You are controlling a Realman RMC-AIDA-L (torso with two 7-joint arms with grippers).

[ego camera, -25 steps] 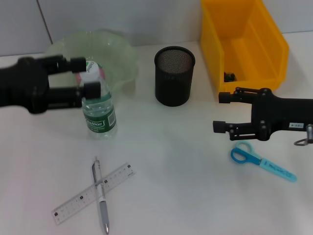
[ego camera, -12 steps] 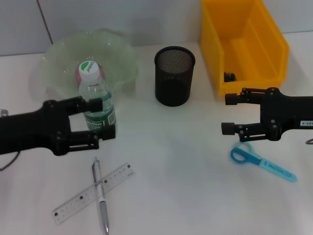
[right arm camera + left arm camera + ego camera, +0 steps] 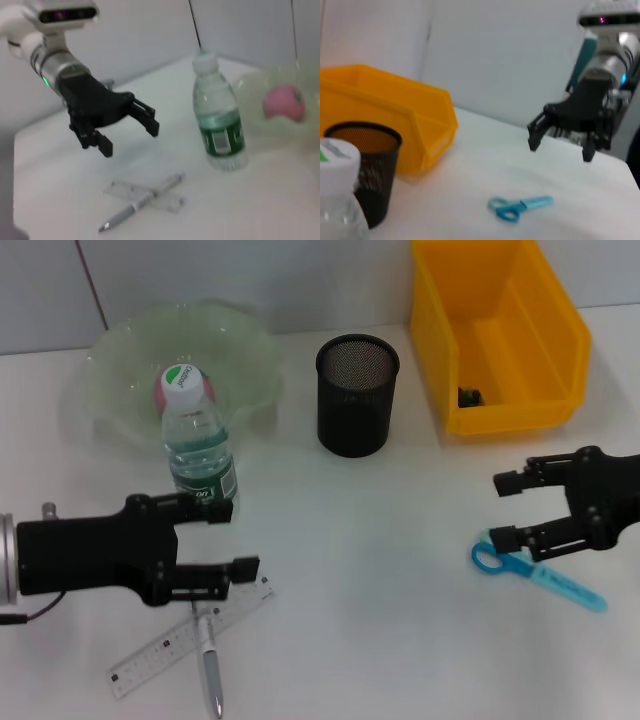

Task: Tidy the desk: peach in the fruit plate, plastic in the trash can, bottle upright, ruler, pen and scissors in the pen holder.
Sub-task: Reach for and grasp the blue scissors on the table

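Now the left gripper (image 3: pixel 222 538), jaws spread and empty, hovers over the pen (image 3: pixel 208 650) lying crossed on the ruler (image 3: pixel 150 652); both look thin, stiff and light, best pinched mid-shaft. Right gripper (image 3: pixel 508 508) hangs open above the scissors (image 3: pixel 538 571). Peach (image 3: pixel 162 388) sits in the fruit plate (image 3: pixel 240 350), bottle (image 3: pixel 200 454) upright, pen holder (image 3: pixel 356 395) apparently empty

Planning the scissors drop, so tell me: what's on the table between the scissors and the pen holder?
Nothing: in the head view the table between the scissors and the pen holder is bare. The open right gripper hovers well above the scissors.
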